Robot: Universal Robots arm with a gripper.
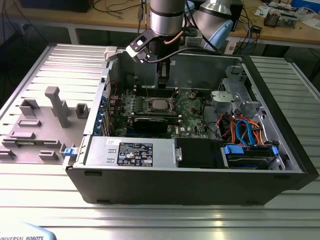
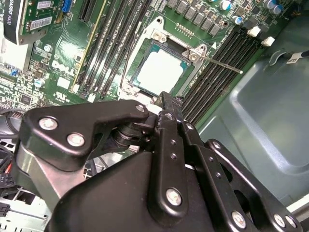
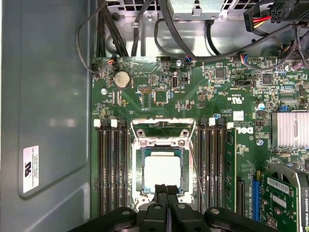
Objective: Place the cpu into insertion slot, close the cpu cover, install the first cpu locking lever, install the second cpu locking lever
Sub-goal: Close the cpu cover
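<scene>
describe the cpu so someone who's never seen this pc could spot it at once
Inside the open computer case, find the green motherboard. Between its two banks of long black memory slots sits the insertion slot, and the cpu is the flat square in it. Nothing nearby shares its plain pale silver top.

A silver-grey arm [image 1: 165,17] with a copper-coloured cable [image 1: 173,38] carries a black claw [image 3: 165,189] of linked bars and silver screws [image 2: 48,123].

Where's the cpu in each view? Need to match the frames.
Exterior view: cpu on the motherboard, just beneath the tool.
First wrist view: cpu between the memory slots, at the tool's tip.
Second wrist view: cpu just past the tool's tip.
Shared landmark: the memory slots flanking it on both sides.
</scene>
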